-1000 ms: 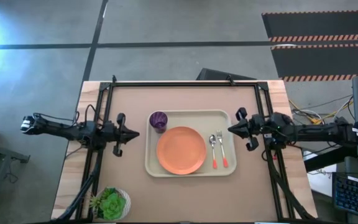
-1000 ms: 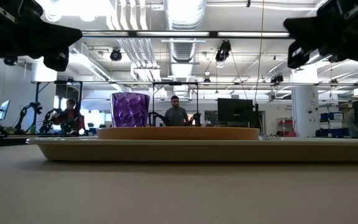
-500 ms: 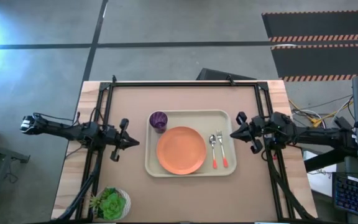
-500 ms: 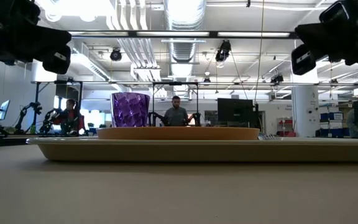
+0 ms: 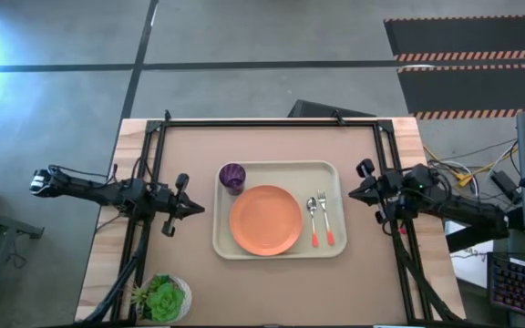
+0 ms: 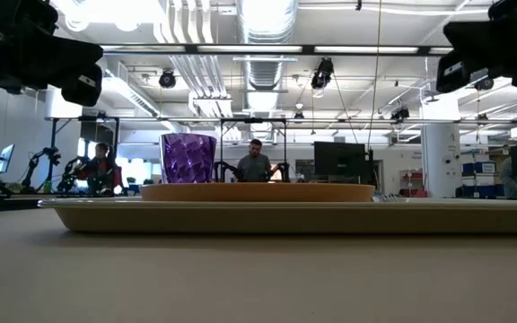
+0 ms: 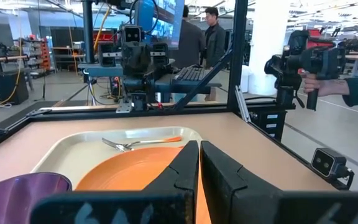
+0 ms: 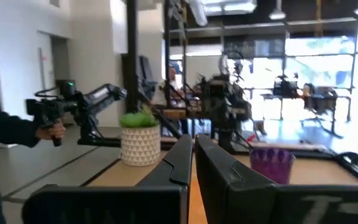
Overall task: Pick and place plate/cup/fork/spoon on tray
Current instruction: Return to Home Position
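Note:
The cream tray (image 5: 276, 244) lies in the middle of the table. On it are the orange plate (image 5: 265, 220), the purple cup (image 5: 232, 177) standing at its far left corner, and the spoon (image 5: 313, 220) and fork (image 5: 325, 219) side by side at its right. My left gripper (image 5: 199, 209) hovers shut just left of the tray. My right gripper (image 5: 352, 193) hovers shut just right of the tray. Both are empty and above the table.
A white pot with a green plant (image 5: 160, 298) stands at the table's near left corner. A black frame (image 5: 272, 122) runs along the far edge and both sides. People show in the room beyond the table (image 6: 256, 163).
My right gripper has drawn back from the tray toward the table's right edge and has stayed shut. My left gripper has shifted slightly toward the tray, then kept still. The things on the tray have not moved.

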Action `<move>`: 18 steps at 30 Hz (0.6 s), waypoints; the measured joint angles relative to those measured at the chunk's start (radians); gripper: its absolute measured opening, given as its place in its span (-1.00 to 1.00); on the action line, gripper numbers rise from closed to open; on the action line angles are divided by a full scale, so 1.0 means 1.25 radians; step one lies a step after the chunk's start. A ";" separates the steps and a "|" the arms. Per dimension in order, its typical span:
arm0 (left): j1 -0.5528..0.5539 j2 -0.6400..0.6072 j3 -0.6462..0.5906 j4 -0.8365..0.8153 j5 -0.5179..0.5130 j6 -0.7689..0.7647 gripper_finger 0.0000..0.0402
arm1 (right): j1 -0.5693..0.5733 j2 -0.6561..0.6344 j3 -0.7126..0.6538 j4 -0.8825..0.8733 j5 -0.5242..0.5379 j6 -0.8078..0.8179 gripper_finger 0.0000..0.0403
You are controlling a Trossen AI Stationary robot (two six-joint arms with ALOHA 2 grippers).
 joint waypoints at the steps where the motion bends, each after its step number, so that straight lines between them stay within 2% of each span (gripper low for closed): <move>1: 0.000 0.000 0.000 0.000 0.000 0.000 -1.00 | 0.000 -0.023 0.000 -0.038 0.012 0.003 -0.95; 4: 0.000 0.000 0.000 0.000 -0.004 0.001 -1.00 | 0.000 -0.059 -0.001 -0.125 0.042 0.012 -0.95; 10: 0.017 0.000 0.000 0.003 -0.021 0.008 -1.00 | 0.000 -0.060 -0.001 -0.104 0.040 0.008 -0.95; 15: 0.047 0.011 0.000 0.004 -0.035 0.007 -1.00 | 0.000 -0.058 -0.001 -0.152 0.098 -0.011 -0.95; 18: 0.066 0.018 0.000 0.020 -0.035 0.024 -1.00 | 0.000 -0.058 -0.001 -0.160 0.089 -0.028 -0.95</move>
